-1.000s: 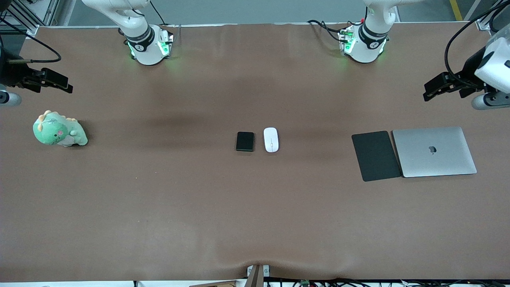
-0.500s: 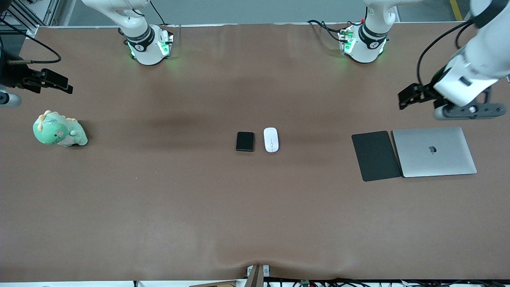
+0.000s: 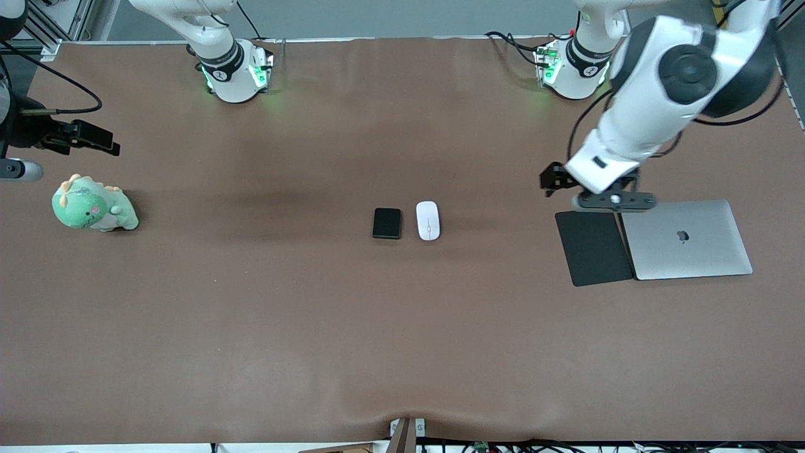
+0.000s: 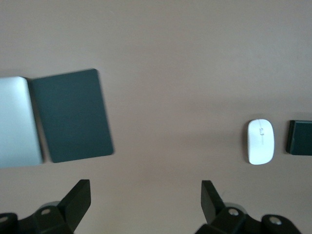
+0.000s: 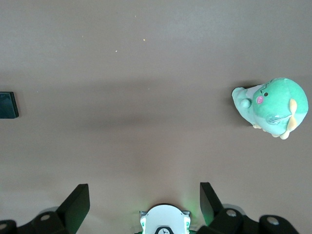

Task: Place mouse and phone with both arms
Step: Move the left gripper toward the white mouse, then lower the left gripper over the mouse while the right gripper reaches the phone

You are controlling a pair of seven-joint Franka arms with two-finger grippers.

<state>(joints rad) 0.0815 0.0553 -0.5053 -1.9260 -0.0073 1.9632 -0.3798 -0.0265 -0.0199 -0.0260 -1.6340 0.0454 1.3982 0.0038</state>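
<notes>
— Mouse (image 3: 428, 221) and phone (image 3: 386, 223) lie side by side mid-table, just apart, phone toward the right arm's end.

— And the left gripper (image 3: 552, 181)?

— Up in the air over bare table beside the mouse pad (image 3: 593, 246), fingers (image 4: 78, 200) spread wide, nothing held. The laptop (image 3: 685, 239) sits against the pad.

— Right gripper (image 3: 94, 136)?

— Hovering high over bare table, well to the side of the green dinosaur plush (image 3: 91, 206), fingers (image 5: 75, 204) apart too, empty.
</notes>
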